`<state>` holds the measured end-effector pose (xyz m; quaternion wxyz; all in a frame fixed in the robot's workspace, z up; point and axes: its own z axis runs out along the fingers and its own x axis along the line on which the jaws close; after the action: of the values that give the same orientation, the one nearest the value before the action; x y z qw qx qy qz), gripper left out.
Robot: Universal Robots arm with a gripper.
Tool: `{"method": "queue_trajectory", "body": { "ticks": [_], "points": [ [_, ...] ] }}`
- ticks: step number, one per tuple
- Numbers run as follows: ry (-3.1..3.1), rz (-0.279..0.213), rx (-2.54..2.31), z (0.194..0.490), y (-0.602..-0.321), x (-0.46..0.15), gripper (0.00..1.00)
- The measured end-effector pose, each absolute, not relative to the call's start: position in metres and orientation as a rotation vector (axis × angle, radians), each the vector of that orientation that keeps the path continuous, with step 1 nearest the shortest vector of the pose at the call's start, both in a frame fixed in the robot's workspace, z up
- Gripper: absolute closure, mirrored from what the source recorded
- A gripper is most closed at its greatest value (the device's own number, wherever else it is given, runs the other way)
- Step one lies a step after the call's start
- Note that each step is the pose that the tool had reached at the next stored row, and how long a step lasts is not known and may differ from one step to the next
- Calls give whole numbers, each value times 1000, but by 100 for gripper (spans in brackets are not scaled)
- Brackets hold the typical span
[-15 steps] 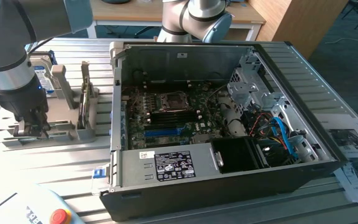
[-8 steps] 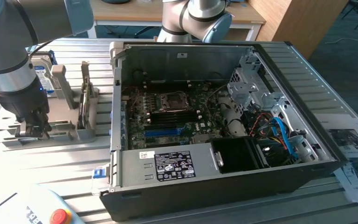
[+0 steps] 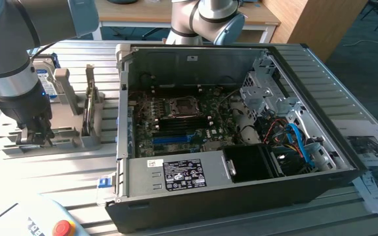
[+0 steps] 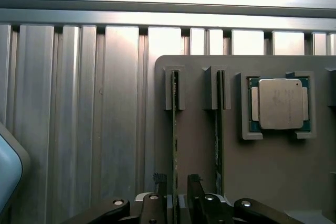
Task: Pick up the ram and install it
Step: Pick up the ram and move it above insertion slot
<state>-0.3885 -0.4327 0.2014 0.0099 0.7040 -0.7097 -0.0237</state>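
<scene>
Between the tips of the spread pincer (image 4: pixel 177 184) stands the ram (image 4: pixel 175 129).

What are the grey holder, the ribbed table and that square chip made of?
The holder looks like matte grey plastic: dull, even colour, with moulded slots. The table seems to be bare aluminium: bright, ribbed and catching the light. The square chip probably has a metal lid, silvery and faintly shiny, over a green board rim.
</scene>
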Motion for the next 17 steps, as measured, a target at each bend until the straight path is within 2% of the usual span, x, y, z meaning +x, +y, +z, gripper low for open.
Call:
{"method": "queue_trajectory", "body": {
  "ticks": [7,8,17],
  "points": [
    [-2216,-74,2198,201,-433,-389,72],
    [-2216,-74,2198,201,-433,-389,79],
    [-2216,-74,2198,201,-432,-389,79]
  ]
}}
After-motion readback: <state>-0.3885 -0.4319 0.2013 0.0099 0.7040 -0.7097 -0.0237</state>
